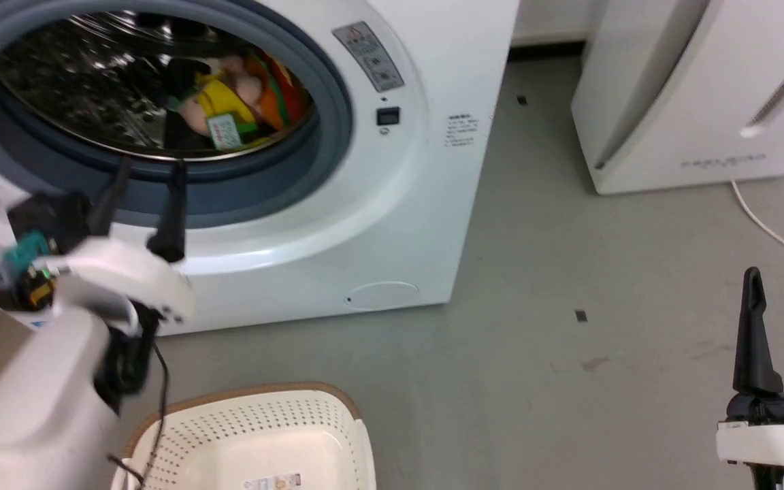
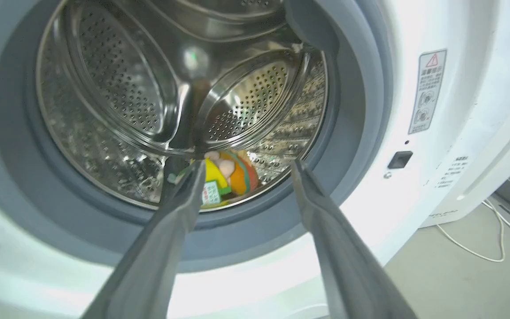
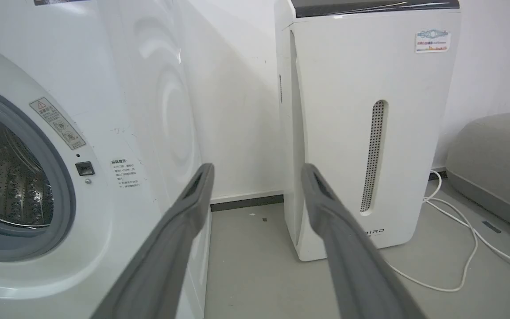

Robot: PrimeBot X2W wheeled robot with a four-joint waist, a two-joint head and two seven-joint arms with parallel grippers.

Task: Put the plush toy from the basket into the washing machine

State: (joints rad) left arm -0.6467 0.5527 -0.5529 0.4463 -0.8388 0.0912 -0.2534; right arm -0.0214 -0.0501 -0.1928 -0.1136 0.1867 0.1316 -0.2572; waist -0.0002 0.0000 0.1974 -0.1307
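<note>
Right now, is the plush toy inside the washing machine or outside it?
Inside. The plush toy lies in the steel drum of the washing machine, behind the grey gasket; the open left gripper outside holds nothing.

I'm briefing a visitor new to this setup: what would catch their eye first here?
The bright plush toy lying in the shiny drum of the washing machine, upper left in the head view. Then the left hand, open, poised just outside the grey gasket, with the cream basket on the floor below.
</note>
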